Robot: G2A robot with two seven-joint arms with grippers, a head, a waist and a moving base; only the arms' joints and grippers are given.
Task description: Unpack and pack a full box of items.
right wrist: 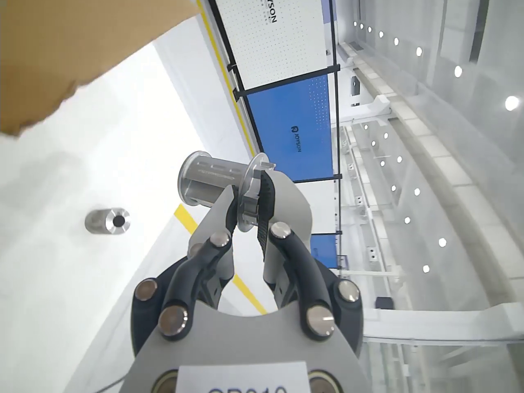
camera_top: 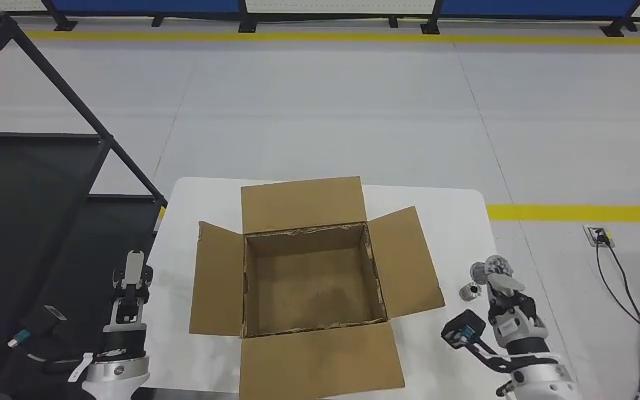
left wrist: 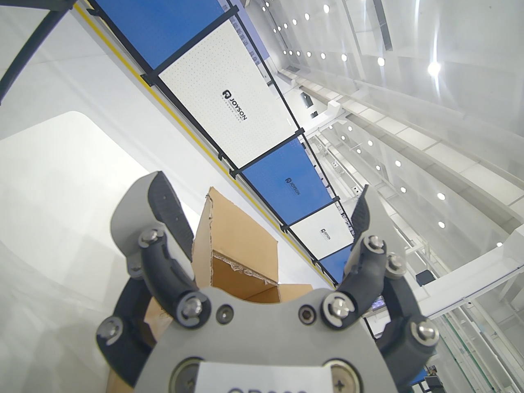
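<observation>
An open cardboard box [camera_top: 312, 285] stands in the middle of the white table [camera_top: 450, 205], all flaps spread, its inside bare. My right gripper [camera_top: 497, 272] is at the table's right edge beside the box, shut on a flanged metal cylinder part [right wrist: 213, 185] held by its flange. A small metal cylinder [right wrist: 107, 221] lies on the table close by, also seen as a small metal cylinder [camera_top: 467, 291] from above. My left gripper [left wrist: 262, 206] is by the table's left edge, fingers spread wide with nothing between them; the box [left wrist: 241, 247] shows beyond it.
A black frame rack [camera_top: 60, 190] stands left of the table. A yellow floor line [camera_top: 560, 212] runs off to the right, and a cable [camera_top: 612, 275] lies on the floor there. Blue and white panels [camera_top: 330, 8] line the far side.
</observation>
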